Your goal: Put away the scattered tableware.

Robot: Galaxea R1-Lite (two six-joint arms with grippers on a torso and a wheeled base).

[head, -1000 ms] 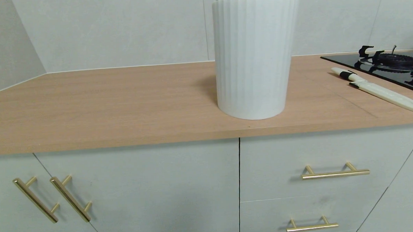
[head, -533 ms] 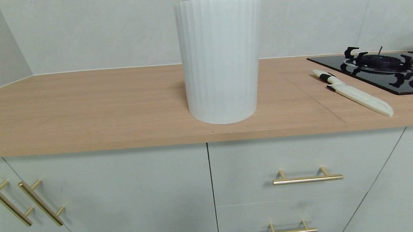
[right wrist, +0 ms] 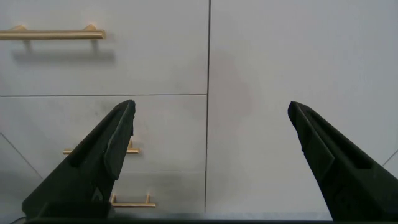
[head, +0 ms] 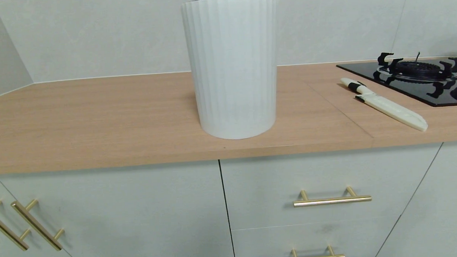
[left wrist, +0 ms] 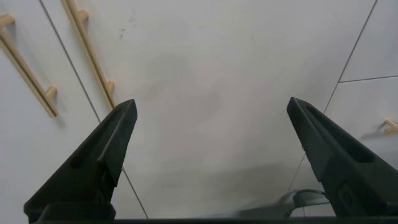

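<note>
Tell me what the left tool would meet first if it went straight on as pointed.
Likely the cabinet door: the open left tool faces its plain panel, beside the gold handles. Nothing shows between them, though the distance is unclear.

Wooden countertop [head: 99, 121] — white ribbed container [head: 232, 67], knife [head: 383, 104], hob [head: 420, 80]

Head cam near, facing counter [head: 99, 121] & cabinet fronts [head: 140, 207], 2 wrist cams close on same fronts.
</note>
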